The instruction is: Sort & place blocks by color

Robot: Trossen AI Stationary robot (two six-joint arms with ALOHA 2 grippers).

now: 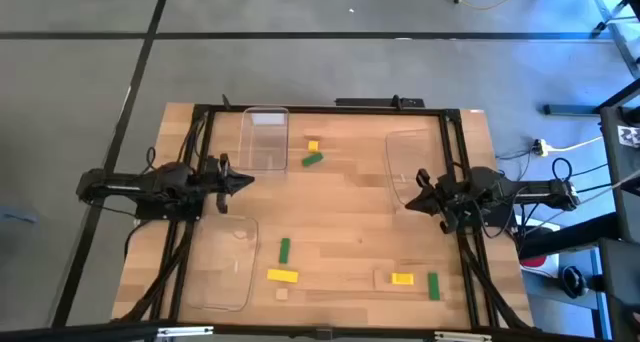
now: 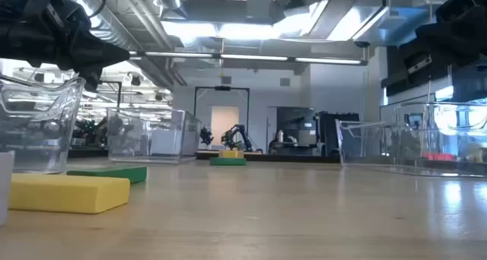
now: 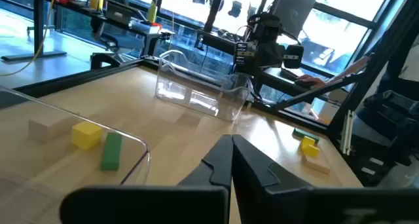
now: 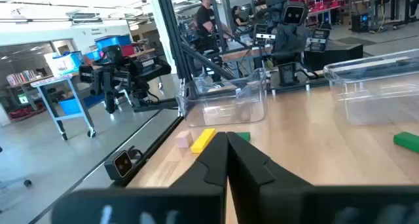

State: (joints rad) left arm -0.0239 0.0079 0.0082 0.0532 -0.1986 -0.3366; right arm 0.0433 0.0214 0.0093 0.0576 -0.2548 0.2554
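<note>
Blocks lie scattered flat on the wooden table. By the far edge there are a yellow block (image 1: 313, 145) and a green block (image 1: 312, 159). Toward the near edge lie a green block (image 1: 285, 248), a yellow block (image 1: 282, 275), a tan cube (image 1: 282, 294), a yellow block beside a tan piece (image 1: 402, 278) and a green block (image 1: 433, 285). My left gripper (image 1: 245, 179) (image 3: 230, 145) hovers shut at the table's left. My right gripper (image 1: 415, 182) (image 4: 227, 145) hovers shut at the right. Neither touches anything.
Three clear plastic trays stand on the table: one at the far edge (image 1: 265, 137), one at the near left (image 1: 222, 262), one at the right (image 1: 408, 167) by my right gripper. A dark frame (image 1: 320, 108) runs along the table's sides. Bare wood lies in the middle.
</note>
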